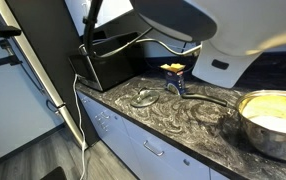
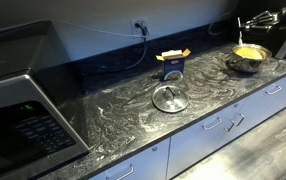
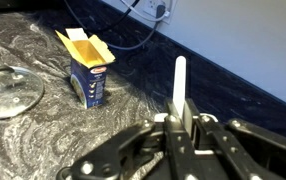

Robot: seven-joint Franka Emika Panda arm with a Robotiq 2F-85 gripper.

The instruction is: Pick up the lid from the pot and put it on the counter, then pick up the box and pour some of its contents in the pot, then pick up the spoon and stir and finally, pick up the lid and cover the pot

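Observation:
My gripper (image 3: 177, 120) is shut on the white spoon (image 3: 179, 82), whose pale end sticks out past the fingertips in the wrist view. In an exterior view the gripper (image 2: 257, 24) hangs just above the steel pot (image 2: 248, 57), which has yellow contents (image 1: 275, 108). The glass lid (image 2: 169, 98) lies flat on the marbled counter (image 2: 123, 125), also seen as the lid (image 3: 5, 90) at the wrist view's left edge. The blue box (image 2: 171, 63) stands upright with its flaps open behind the lid, near the wall. The pot is out of the wrist view.
A black microwave (image 2: 18, 115) fills one end of the counter. A dark cable (image 3: 133, 40) runs from a wall outlet (image 2: 140, 27) down behind the box (image 3: 88, 70). White drawers (image 2: 218, 125) sit under the counter. The arm's white body (image 1: 223, 25) blocks the top of an exterior view.

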